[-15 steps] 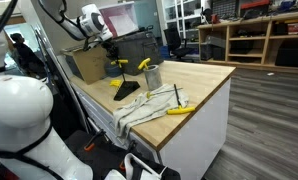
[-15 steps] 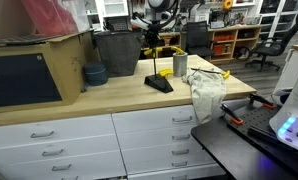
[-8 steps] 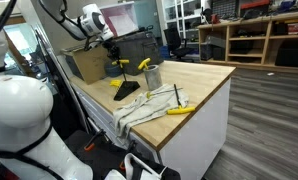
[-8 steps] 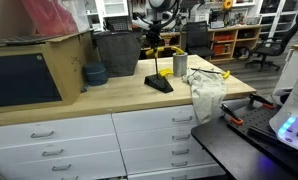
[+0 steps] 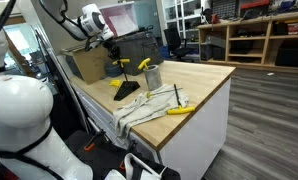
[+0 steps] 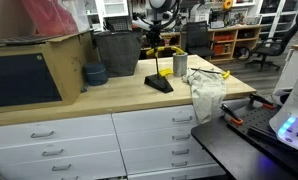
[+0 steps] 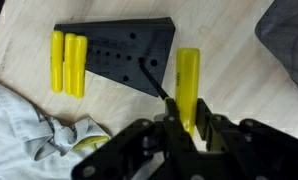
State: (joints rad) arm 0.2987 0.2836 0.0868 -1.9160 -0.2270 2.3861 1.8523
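Yellow screwdriver [image 7: 188,80]: looking light, stiff, slick-handled; you are taking it mid-handle.
Gripper [image 7: 189,128]: fingers clamping its handle, lower centre.
Black rack [image 7: 119,55]: lying upper left.

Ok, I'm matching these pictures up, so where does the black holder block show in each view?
In an exterior view: holder block left of centre, up-left of the pale cloth.
In an exterior view: holder block at centre, left of the cloth.
Wrist view: holder block top centre, above the yellow-handled tool in the gripper; cloth lower left.
Shared landmark: the cloth.
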